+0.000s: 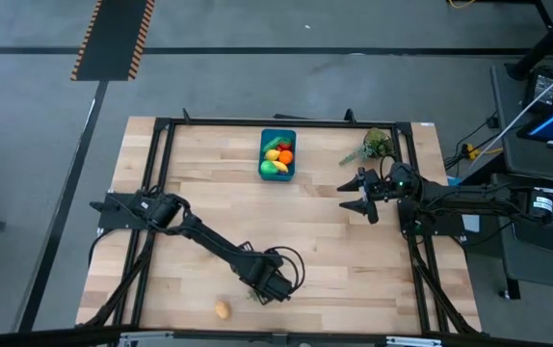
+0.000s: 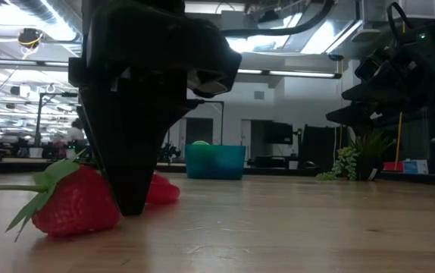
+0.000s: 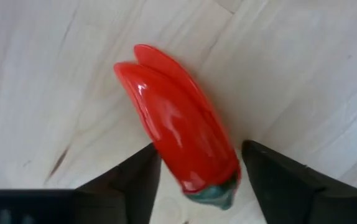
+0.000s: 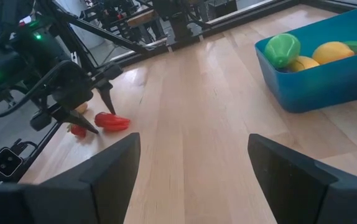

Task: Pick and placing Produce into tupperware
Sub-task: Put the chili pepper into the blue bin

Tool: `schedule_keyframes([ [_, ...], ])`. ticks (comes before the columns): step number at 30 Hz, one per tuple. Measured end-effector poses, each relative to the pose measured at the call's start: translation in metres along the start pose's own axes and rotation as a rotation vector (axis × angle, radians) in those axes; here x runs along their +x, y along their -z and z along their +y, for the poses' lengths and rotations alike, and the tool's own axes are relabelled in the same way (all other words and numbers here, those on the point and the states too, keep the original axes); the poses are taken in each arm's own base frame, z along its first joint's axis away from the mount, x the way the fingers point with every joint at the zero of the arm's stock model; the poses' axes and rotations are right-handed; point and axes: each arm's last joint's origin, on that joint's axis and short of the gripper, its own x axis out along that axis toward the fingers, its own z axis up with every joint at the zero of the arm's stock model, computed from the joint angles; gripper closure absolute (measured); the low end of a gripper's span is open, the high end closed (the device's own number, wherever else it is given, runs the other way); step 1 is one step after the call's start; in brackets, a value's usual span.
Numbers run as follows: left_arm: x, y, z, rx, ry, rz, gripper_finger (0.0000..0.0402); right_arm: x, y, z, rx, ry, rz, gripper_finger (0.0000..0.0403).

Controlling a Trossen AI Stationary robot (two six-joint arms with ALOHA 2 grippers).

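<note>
A red pepper (image 3: pixel 178 130) lies flat on the wooden table near its front edge. My left gripper (image 3: pixel 200 148) points down over the pepper's green stem end, open, with one finger on each side. In the low view a strawberry (image 2: pixel 77 201) with green leaves lies right beside this gripper, and the pepper (image 2: pixel 163 189) shows behind the finger. The teal tupperware (image 1: pixel 277 154) stands at the far middle and holds several toy fruits. My right gripper (image 1: pixel 358 193) waits open above the table's right side. My left gripper comes from above, pointing down, with its fingers across the pepper near the stem end (image 3: pixel 219 186). One finger (image 3: pixel 142 171) stands right against the pepper's side, and I cannot tell whether it touches. The other finger (image 3: pixel 259 165) is a small gap away. The pepper lies on the table.
A small orange-yellow piece of produce (image 1: pixel 222 309) lies near the front edge, left of my left gripper. A leafy green sprig (image 1: pixel 373 146) lies at the far right, close to my right arm. Bare wood stretches between the pepper and the tupperware (image 4: pixel 328 81).
</note>
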Motion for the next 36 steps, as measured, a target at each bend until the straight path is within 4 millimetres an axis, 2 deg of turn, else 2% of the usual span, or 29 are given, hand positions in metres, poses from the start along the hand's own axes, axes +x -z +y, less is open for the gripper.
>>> schedule_keyframes([
  [8, -0.0001, -0.0004, -0.0014, -0.003, 0.019, 0.005, 0.0268, 0.0, 0.0, 0.0, 0.0, 0.0, 0.0, 0.0104],
  [11, -0.0001, -0.0001, -0.0012, -0.002, 0.018, 0.01, 0.0291, 0.0, 0.0, 0.0, 0.0, 0.0, 0.0, 0.0104],
  [19, 0.0001, 0.0002, -0.001, -0.001, 0.015, 0.012, 0.0284, 0.0, 0.0, 0.0, 0.0, 0.0, 0.0, 0.0104],
  [30, -0.001, 0.0003, -0.0005, 0.031, 0.009, 0.0, 0.0298, 0.0, 0.0, 0.0, 0.0, 0.0, 0.0, 0.0104],
  [36, -0.0079, 0.0014, 0.0079, 0.06, -0.053, -0.029, 0.0304, 0.0, 0.0001, 0.0, 0.0, 0.0, 0.001, 0.0104],
])
